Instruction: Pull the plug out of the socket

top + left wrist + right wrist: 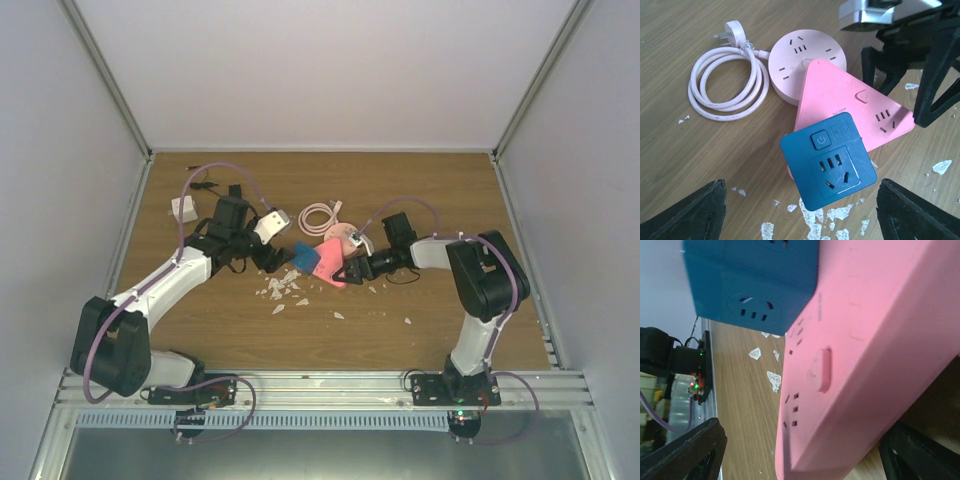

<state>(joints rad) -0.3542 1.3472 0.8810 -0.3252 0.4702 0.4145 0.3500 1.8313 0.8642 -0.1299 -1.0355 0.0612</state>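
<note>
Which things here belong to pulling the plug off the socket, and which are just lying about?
For the job:
- blue plug, seated on the socket
- pink triangular socket

Lying about:
- round pink disc, partly under the socket
- coiled white cable
- white flecks on the table

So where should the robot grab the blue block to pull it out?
Probably best to pinch the blue plug by its two flat opposite sides, coming from above with the open left gripper. It stands proud of the pink socket, so those sides are bare and parallel.
</note>
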